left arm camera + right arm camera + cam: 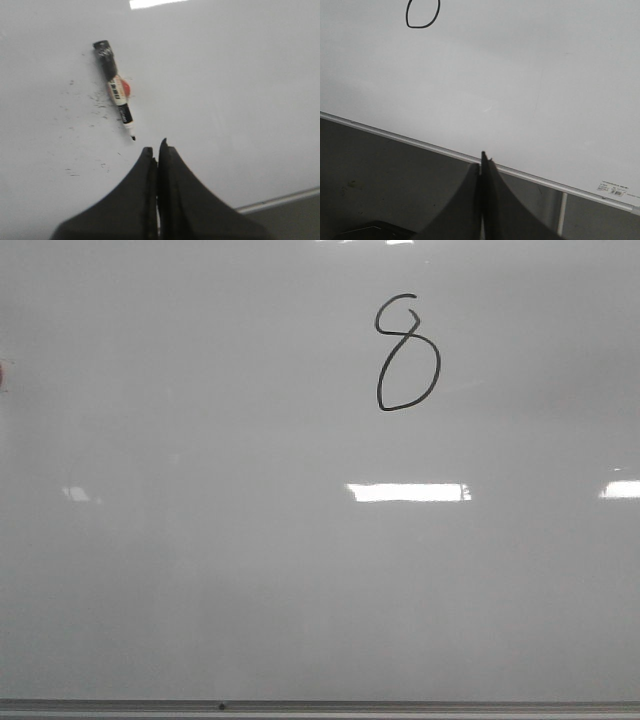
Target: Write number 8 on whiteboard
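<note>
Although the thin black hand-drawn number 8 [406,353] is already seen on the large glossy pale grey-white whiteboard [200,580], above the brightest rectangular reflection, the short black-and-white marker pen [115,89] with its black cap end and bare tip is what would have to be handled. It is seen lying flat on the whiteboard, just beyond the left gripper [157,150], apart from it and untouched. The marker is judged to be light, stiff and smooth, likely to roll on the slick board; a hold across the labelled middle of its barrel is judged best, with the tip left free. The whiteboard itself is judged rigid and slippery.

The left gripper is seen with its dark fingers pressed together on nothing. The right gripper [482,160] is likewise closed and empty, poised over the grey metal bottom edge [420,144] of the whiteboard, well below the figure.

In the right wrist view only the lower loop of the number 8 is shown; the rest is cut off. Neither arm is seen from the front. A red patch beside the marker cannot be identified, and the label print is too blurred to read.
</note>
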Motion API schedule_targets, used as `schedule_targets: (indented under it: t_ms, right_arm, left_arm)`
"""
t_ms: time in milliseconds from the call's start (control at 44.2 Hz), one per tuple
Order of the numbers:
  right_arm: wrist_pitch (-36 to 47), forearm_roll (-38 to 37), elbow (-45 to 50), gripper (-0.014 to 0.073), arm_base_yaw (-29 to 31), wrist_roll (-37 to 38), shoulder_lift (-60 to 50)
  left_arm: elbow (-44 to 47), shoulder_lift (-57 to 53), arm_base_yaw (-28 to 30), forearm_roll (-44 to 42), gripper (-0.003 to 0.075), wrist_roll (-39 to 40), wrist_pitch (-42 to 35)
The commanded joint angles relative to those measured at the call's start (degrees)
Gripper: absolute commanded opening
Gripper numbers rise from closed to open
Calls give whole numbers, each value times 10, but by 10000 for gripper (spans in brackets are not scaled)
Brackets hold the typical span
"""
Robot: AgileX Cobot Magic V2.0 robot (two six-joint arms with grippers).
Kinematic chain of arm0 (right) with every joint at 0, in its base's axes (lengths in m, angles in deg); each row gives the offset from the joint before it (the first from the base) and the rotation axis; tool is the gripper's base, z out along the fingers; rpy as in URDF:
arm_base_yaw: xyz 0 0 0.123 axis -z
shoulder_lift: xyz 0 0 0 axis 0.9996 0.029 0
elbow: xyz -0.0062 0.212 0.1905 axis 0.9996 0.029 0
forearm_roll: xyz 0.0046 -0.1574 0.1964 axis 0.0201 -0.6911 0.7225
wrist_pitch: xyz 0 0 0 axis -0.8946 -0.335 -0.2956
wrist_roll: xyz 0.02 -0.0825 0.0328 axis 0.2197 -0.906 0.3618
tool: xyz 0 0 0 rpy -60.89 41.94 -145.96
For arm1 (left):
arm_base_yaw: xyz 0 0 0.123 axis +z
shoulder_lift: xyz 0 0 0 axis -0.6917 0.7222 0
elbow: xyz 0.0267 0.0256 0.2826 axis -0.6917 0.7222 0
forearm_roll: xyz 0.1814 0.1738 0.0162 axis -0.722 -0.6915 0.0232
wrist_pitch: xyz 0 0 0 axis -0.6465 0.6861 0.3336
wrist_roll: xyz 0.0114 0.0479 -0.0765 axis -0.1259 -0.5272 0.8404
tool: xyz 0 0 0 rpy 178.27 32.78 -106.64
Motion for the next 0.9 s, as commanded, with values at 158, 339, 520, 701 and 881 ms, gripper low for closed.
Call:
schedule_targets:
  t_ms: [158, 339, 520, 701, 881]
  right_arm:
    - [34, -5, -13, -116, 2, -2, 1]
    - [34, -5, -13, -116, 2, -2, 1]
    - [34, -5, -13, -116, 2, -2, 1]
    - [33, -5, -13, -116, 2, -2, 1]
    - [31, -5, -13, -116, 2, -2, 1]
  left_arm:
    - [199, -166, 105, 8, -19, 3, -236]
    - [352, -296, 144, 46, -19, 3, -349]
    - [443, -354, 153, 71, -19, 3, -440]
    - [459, -365, 149, 71, -19, 3, -462]
    - [459, -365, 130, 71, -19, 3, -462]
